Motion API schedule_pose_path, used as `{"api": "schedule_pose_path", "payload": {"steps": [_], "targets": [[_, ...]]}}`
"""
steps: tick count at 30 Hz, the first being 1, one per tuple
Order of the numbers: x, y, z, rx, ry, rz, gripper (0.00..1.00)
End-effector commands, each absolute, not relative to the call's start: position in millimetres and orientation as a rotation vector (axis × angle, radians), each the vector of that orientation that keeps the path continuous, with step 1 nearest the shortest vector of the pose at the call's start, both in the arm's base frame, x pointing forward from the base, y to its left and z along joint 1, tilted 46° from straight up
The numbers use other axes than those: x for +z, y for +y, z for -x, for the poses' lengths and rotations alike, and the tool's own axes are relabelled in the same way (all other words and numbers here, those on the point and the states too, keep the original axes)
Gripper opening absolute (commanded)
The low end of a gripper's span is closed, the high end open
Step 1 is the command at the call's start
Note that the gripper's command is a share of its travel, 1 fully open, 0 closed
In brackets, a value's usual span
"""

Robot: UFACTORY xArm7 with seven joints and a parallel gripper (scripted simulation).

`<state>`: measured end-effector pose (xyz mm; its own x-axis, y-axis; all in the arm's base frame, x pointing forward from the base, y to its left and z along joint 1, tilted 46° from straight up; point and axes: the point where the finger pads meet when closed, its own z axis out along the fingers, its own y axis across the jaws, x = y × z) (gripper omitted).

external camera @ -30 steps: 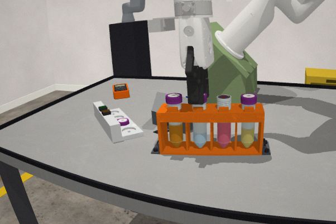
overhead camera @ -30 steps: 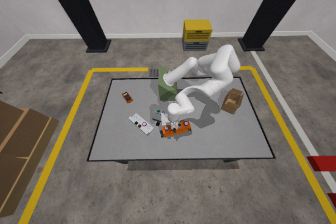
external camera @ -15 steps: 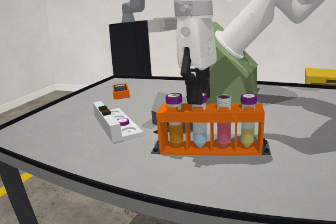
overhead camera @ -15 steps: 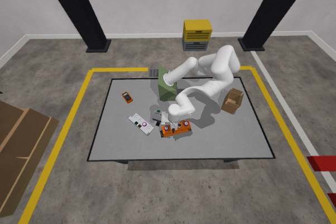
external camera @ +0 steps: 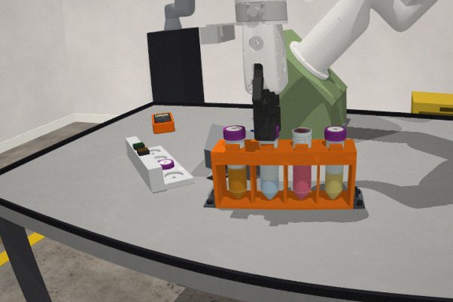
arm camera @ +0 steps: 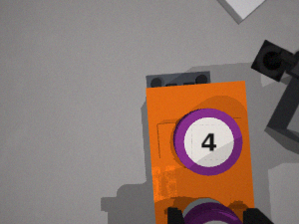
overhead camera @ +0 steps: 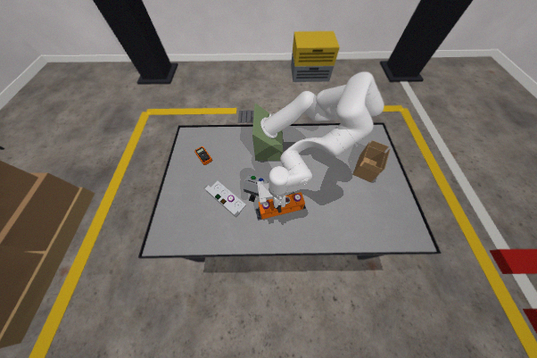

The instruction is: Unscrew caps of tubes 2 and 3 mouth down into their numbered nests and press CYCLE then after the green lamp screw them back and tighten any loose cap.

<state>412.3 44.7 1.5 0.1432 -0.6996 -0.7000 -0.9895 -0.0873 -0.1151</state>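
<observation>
The hand [external camera: 266,131] is seen pointing straight down over the orange decapping station [external camera: 282,155], closed on the purple cap of tube 3 [arm camera: 209,214]. The black fingers [external camera: 263,112] are clamped on either side of that cap, which sits at the mouth of its tube; whether it is screwed tight cannot be told. In the wrist view only the upper edge of the gripped cap is shown, at the bottom of the picture between the two fingertips.

Just beside the hand, at the end of the station, the cap marked 4 [arm camera: 208,142] is seen seated on its tube. On the hand's other side, the next tube [external camera: 302,134] is left uncapped, with its threaded mouth and pink liquid exposed. Beyond that, the last tube is topped by a purple cap [external camera: 335,133].

The white cap tray [external camera: 150,172] is laid on the grey surface [external camera: 113,206], apart from the hand and past the tube 4 end of the station. One purple cap [external camera: 165,164] is set flat in one of its nests; the nest's number cannot be read. Two dark lamps [external camera: 141,147] are seen at the tray's far end.

A grey key housing [overhead camera: 251,184] is placed close behind the hand, toward the arm's green pedestal [external camera: 320,101]. An orange meter [external camera: 163,122] is lying farther off, beyond the tray
</observation>
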Motion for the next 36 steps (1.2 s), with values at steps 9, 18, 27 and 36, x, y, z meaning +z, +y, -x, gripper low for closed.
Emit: {"api": "schedule_pose_path", "payload": {"steps": [9, 18, 27, 36], "targets": [[2.2, 42.3, -413.5, 0.486, 1.256, 2.05, 0.0], [2.2, 42.3, -413.5, 0.486, 1.256, 2.05, 0.46], [3.2, 41.2, -413.5, 0.6, 1.521, 1.901, 0.46], [6.1, 37.7, -413.6, 0.605, 1.533, 1.894, 0.46]]}}
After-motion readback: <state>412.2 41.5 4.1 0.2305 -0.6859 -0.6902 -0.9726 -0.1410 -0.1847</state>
